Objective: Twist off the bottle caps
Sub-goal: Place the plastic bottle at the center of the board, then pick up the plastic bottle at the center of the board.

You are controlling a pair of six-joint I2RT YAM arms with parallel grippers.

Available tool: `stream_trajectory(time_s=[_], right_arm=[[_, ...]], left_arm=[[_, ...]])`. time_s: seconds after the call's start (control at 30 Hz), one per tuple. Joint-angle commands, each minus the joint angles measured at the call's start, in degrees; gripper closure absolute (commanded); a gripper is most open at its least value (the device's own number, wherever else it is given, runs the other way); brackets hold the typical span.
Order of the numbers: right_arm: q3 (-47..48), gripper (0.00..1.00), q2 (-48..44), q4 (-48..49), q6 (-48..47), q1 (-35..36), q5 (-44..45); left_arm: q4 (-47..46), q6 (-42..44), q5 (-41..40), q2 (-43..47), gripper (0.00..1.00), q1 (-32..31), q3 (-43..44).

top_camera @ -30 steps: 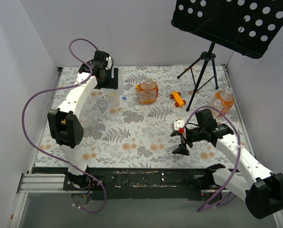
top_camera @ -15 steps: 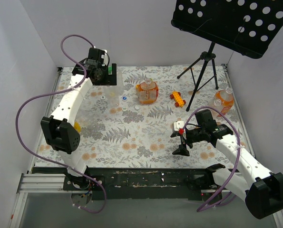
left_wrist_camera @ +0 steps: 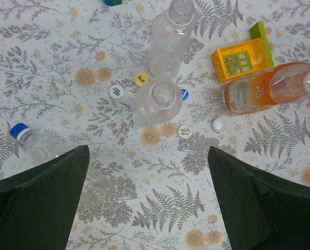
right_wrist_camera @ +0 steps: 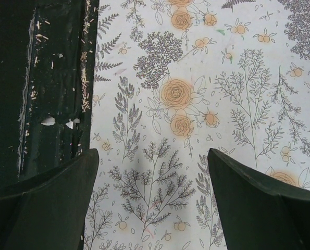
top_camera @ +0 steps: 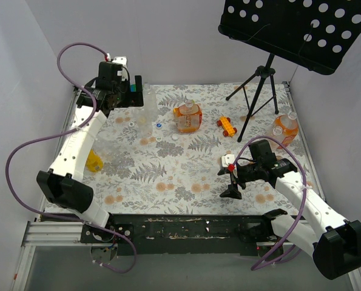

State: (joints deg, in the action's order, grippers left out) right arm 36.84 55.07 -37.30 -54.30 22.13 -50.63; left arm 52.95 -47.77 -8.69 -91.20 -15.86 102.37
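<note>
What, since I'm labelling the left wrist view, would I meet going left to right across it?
Blue-capped bottle lying down → white cap with green mark → open upright bottle → plain white cap → orange bottle. Left out for overlap: yellow cap, yellow toy.

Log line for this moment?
left gripper open, empty | right gripper open, empty | short bottle uncapped | tall bottle uncapped | lying bottle blue cap on
</note>
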Motion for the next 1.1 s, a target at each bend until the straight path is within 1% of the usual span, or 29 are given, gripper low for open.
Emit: stream_trajectory(time_s=[0.0, 0.23, 0.43, 0.73, 0.77, 1.07], right_arm=[[-0.19, 0.07, -0.49, 0.91, -0.54, -0.16, 0.18], [-0.28, 0.07, -0.40, 0.91, -0.63, -0.25, 0.53], [-0.28, 0.07, -0.31, 0.91, -0.72, -0.25, 0.80], [-0.28, 0.07, -0.05, 0.91, -0.89, -0.42, 1.06], [-0.28, 0.07, -0.05, 0.74, -0.98, -0.42, 1.06], [-0.28, 0.07, 0.04, 0.65, -1.07, -0.51, 0.97]], left_arm=[[-3.46, -0.22, -0.37, 6.73, 0.02, 0.12, -1.46], [-6.45, -0.75, 2.44, 13.32, 0.02, 0.12, -4.54], [-7.07, -1.27, 5.61, 17.80, 0.02, 0.04, -6.39], [-7.95, -2.07, 8.69, 21.67, 0.02, 0.04, -9.20], [-8.04, -2.07, 10.52, 21.85, 0.02, 0.12, -9.38], [-7.42, -2.77, 13.52, 24.13, 0.02, 0.04, -9.73]])
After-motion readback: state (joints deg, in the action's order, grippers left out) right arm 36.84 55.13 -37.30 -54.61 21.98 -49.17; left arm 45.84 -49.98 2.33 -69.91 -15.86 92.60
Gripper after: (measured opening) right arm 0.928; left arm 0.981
